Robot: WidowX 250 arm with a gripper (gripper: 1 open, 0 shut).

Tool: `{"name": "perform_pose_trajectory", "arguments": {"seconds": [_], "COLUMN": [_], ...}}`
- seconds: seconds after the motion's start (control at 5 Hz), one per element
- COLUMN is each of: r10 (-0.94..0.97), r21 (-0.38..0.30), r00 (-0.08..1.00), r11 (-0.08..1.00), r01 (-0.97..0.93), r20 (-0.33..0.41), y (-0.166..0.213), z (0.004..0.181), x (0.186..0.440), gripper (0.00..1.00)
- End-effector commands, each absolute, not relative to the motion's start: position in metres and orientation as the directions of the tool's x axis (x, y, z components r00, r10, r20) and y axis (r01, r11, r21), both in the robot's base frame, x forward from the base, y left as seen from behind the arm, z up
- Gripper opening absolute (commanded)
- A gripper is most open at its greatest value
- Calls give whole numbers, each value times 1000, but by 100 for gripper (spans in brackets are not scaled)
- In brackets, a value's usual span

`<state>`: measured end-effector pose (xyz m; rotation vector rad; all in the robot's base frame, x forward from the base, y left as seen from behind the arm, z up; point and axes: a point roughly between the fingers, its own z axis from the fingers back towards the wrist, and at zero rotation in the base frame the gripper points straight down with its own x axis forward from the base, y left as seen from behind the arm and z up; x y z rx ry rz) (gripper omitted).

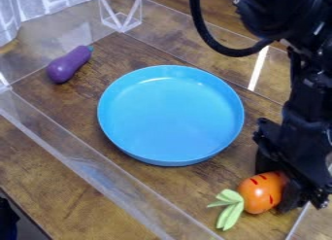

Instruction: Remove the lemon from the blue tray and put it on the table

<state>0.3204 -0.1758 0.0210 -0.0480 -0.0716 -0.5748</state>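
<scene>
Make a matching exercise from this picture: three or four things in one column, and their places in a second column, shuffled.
Things:
1. purple toy eggplant
2. round blue plastic tray
3. orange toy carrot with green leaves
4. black gripper

Places:
A. centre of the table
B. bottom right, on the wood
C. upper left, on the wood
D. right edge, just above the carrot

Pairs: 1-C, 2-A, 3-B, 4-D
</scene>
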Motion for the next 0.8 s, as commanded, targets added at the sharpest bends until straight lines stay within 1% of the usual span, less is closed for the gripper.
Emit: {"name": "perform_pose_trajectory", "arguments": {"seconds": [0.0,0.6], "r10": [-527,-511], "r21": [-29,-40], "r00": [845,856], "r11": [847,856], "r01": [531,515], "r20": [94,78], "y": [-171,-169], "z": [25,19], "x": [322,317], "gripper": [0,0]}}
